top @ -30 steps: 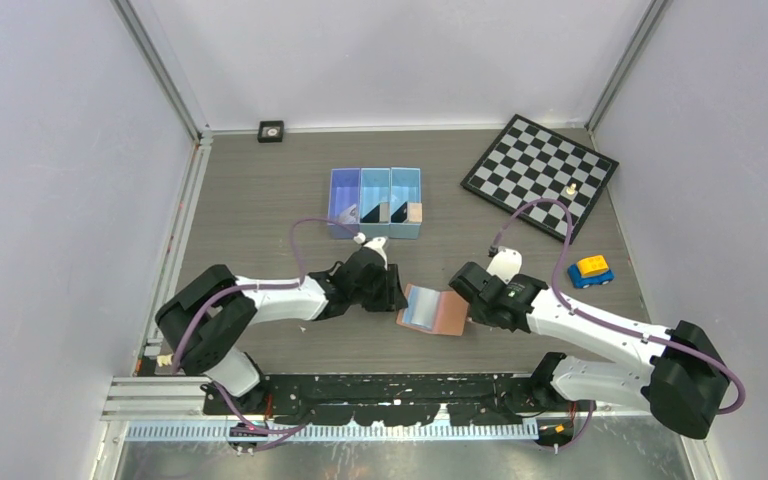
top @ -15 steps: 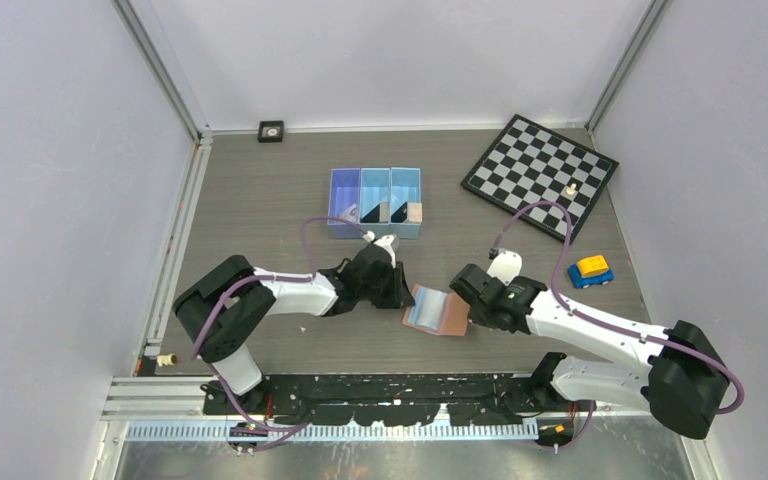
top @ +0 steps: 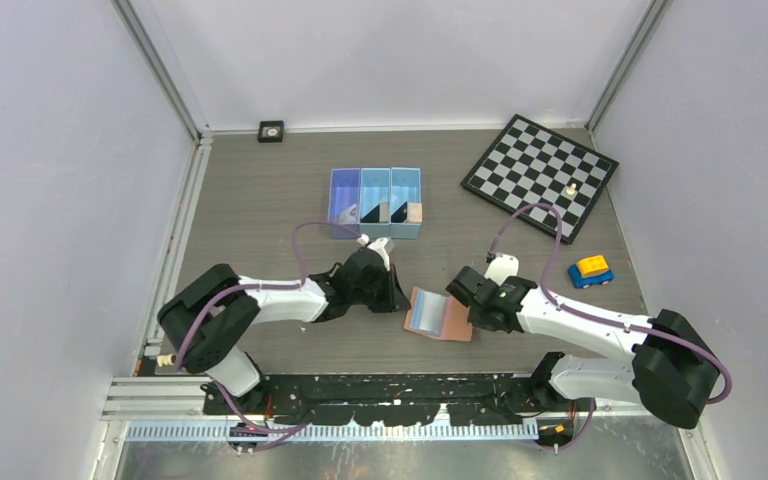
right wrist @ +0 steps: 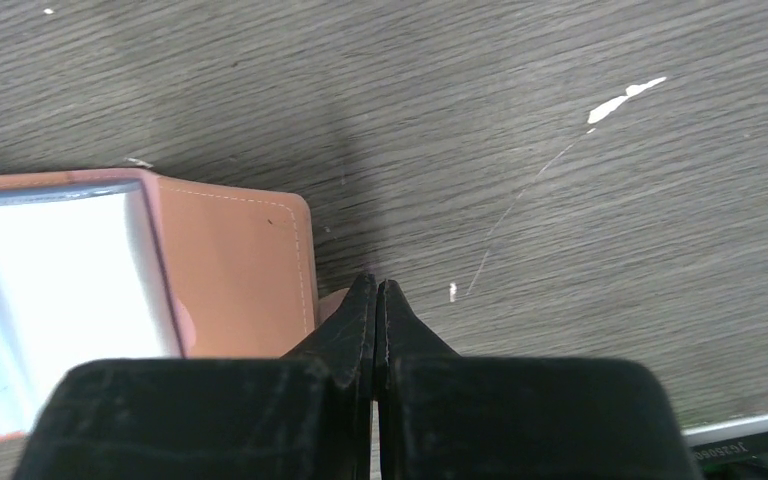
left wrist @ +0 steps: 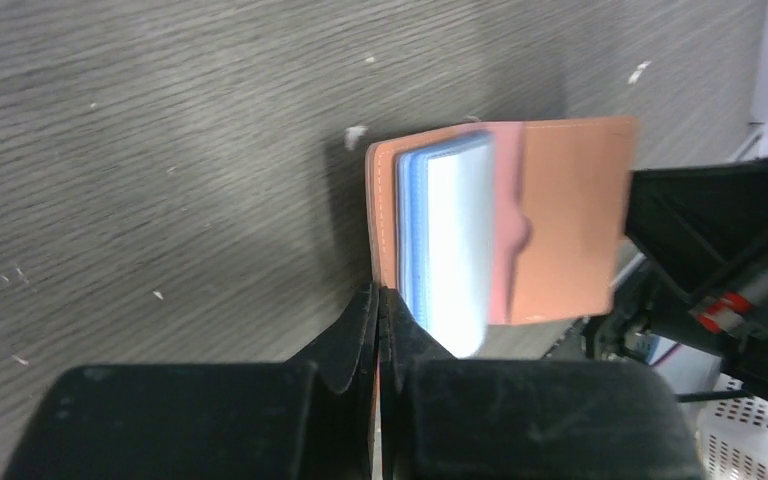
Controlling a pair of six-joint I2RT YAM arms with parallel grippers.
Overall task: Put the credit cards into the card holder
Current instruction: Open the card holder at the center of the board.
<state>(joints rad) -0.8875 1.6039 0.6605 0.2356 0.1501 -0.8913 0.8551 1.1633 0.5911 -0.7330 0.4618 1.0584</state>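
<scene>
The salmon-tan card holder (top: 452,318) lies open on the table between my two grippers, light blue lining up. My left gripper (top: 397,297) is shut on its left edge; in the left wrist view (left wrist: 378,290) a tan sliver sits between the fingers, next to the open holder (left wrist: 565,220). My right gripper (top: 474,311) is shut at the holder's right edge; in the right wrist view (right wrist: 377,282) the snap tab (right wrist: 331,303) runs under the fingers beside the holder's flap (right wrist: 235,260). Two black credit cards (top: 371,213) (top: 398,213) lean in the blue bin.
The three-compartment blue bin (top: 375,178) stands behind the holder with a small tan-orange block (top: 414,211) in its right compartment. A chessboard (top: 530,165) with one pawn (top: 570,188) lies at back right. A toy car (top: 590,270) sits at the right, a small black object (top: 271,131) by the back wall.
The card holder has shifted slightly right and toward the near edge with both grippers still at its edges. The left arm swung a little out and back.
</scene>
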